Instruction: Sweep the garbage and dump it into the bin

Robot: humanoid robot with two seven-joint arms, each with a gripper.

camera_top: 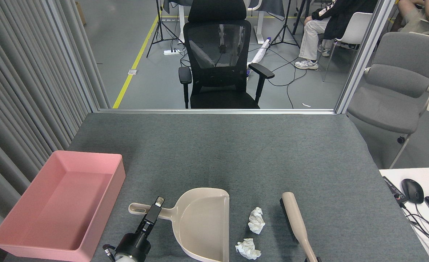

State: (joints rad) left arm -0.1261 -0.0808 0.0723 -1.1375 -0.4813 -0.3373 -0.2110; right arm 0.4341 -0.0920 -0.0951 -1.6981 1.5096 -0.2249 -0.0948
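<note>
Head view: left gripper [159,202] is parked over the dustpan handle [141,209], jaw state can't be told. Tissue wads [256,220] [248,248] lie btwn dustpan and brush [296,222]; pink bin [60,203] sits empty at left. Grasp prob needed next. Right gripper barely seen.

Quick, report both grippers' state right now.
Left gripper: over the dustpan handle, seen from above; open or shut cannot be told.
Right gripper: not in view beyond a dark sliver by the brush.
</note>
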